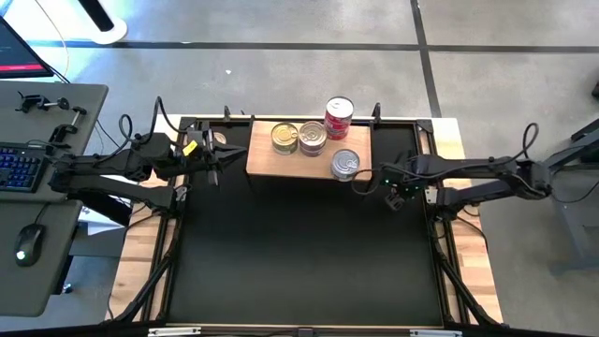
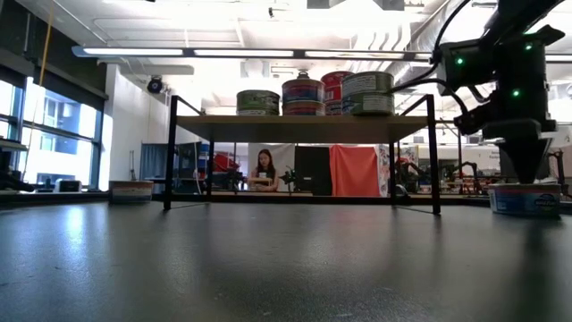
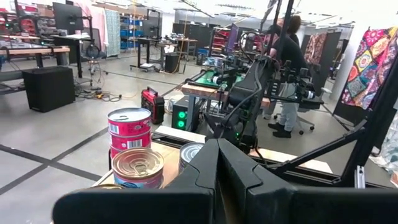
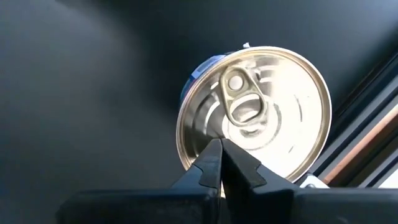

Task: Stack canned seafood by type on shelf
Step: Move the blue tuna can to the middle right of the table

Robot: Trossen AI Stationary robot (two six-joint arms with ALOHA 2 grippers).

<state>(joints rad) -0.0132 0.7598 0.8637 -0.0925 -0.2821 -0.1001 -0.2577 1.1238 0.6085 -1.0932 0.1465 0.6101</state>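
Shelf (image 1: 309, 159) carried stacked tins (image 1: 313, 138) between both arms, while a silver-lidded tin (image 4: 255, 109) lay on the black mat directly under the right fingers (image 4: 221, 163), pressed together, the left fingers (image 3: 216, 163) likewise together.

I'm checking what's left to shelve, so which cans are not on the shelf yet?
The silver-lidded can on the black mat, directly under the shut right end effector. Also the can at the back left of the mat, by the left arm. The others sit on the wooden shelf.

Two dark, slender jointed arms with looping black cables; green indicator lights glow on the right arm's wrist housing (image 2: 500, 72).
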